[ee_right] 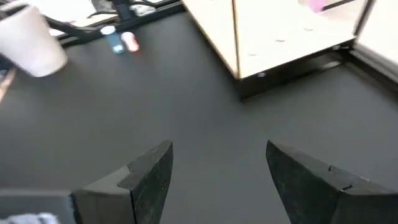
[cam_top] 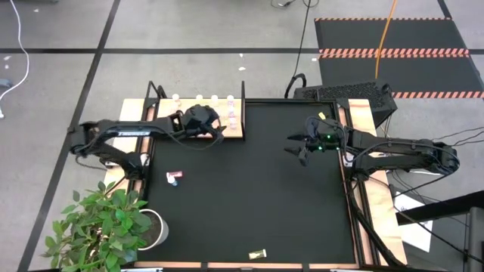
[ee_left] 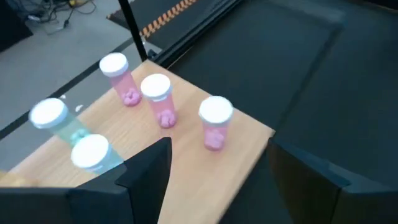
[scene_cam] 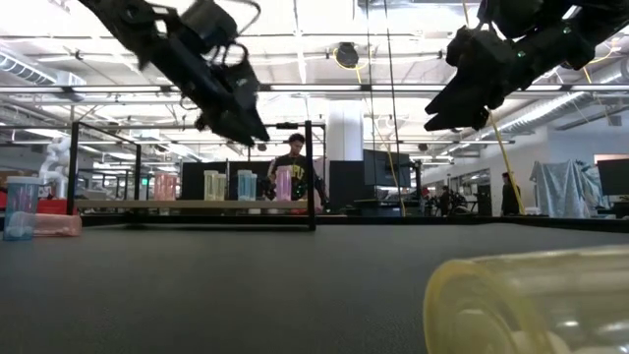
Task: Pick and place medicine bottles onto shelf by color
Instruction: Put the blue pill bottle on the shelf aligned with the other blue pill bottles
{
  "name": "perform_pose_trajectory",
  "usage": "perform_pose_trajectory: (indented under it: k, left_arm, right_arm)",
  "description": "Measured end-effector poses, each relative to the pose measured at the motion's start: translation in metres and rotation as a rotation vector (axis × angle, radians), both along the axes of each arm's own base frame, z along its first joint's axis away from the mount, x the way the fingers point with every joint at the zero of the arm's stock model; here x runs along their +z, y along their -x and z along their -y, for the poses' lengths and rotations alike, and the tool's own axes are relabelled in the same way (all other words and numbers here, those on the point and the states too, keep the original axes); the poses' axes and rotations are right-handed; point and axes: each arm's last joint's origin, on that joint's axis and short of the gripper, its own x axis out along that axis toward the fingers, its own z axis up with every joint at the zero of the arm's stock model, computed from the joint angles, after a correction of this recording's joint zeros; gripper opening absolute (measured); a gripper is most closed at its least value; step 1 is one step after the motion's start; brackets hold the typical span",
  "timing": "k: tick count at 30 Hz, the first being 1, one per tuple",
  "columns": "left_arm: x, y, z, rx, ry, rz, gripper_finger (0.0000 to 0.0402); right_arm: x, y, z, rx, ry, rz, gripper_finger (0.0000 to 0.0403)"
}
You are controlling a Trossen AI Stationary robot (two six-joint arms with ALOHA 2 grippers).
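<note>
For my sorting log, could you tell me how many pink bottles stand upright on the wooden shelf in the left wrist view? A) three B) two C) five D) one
A: three pink bottles stand capped on the shelf, beside two light blue ones.

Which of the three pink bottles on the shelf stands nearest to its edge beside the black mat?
The pink bottle nearest the shelf corner, apart from the other two pink bottles farther in.

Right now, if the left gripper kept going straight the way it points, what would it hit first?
Probably the nearest pink bottle: the open left gripper aims at it. Depth is hard to judge.
</note>
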Motion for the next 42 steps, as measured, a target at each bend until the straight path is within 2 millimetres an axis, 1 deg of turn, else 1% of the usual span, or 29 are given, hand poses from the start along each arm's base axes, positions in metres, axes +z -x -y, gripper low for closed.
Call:
perform_pose_trajectory:
  k: [5, 10, 13, 16, 18, 22, 27, 29, 33, 36, 38, 42]
  left_arm:
    - [0.019, 0.018, 0.019, -0.006, 0.037, -0.004, 0.0246]
    - [0.033, 0.035, 0.036, -0.002, 0.094, 0.017, 0.0217]
    - [0.042, 0.044, 0.050, -0.047, 0.094, 0.025, 0.0194]
    - [0.050, 0.050, 0.064, -0.122, 0.099, 0.053, 0.0172]
    - [0.055, 0.050, 0.076, -0.200, 0.108, 0.081, 0.0159]
    - [0.055, 0.047, 0.105, -0.389, 0.092, 0.068, 0.0145]
    - [0.048, 0.041, 0.136, -0.526, 0.073, 0.032, 0.0146]
    - [0.046, 0.035, 0.146, -0.568, 0.069, 0.049, 0.0151]
    - [0.040, 0.024, 0.165, -0.614, 0.043, 0.074, 0.0167]
    - [0.035, 0.026, 0.170, -0.517, 0.050, 0.050, 0.0184]
    - [0.034, 0.028, 0.169, -0.442, 0.113, 0.049, 0.0195]
    - [0.026, 0.041, 0.165, -0.303, 0.256, -0.034, 0.0212]
  right_arm:
    - [-0.004, -0.007, -0.006, -0.006, -0.138, 0.011, 0.0251]
    - [-0.011, -0.029, -0.024, 0.084, -0.274, 0.044, 0.0251]
    - [-0.014, -0.046, -0.042, 0.117, -0.302, 0.038, 0.0251]
    - [-0.012, -0.062, -0.063, 0.149, -0.280, -0.005, 0.0251]
    - [-0.010, -0.074, -0.079, 0.172, -0.251, -0.028, 0.0251]
    - [-0.005, -0.095, -0.111, 0.219, -0.186, -0.052, 0.0251]
    - [0.000, -0.111, -0.152, 0.279, -0.116, -0.087, 0.0251]
    - [0.002, -0.114, -0.169, 0.323, -0.110, -0.100, 0.0251]
    - [-0.004, -0.116, -0.199, 0.369, -0.135, -0.183, 0.0251]
    - [-0.010, -0.119, -0.218, 0.360, -0.148, -0.233, 0.0251]
    - [-0.013, -0.122, -0.227, 0.346, -0.152, -0.256, 0.0251]
    - [-0.016, -0.137, -0.238, 0.305, -0.143, -0.234, 0.0251]
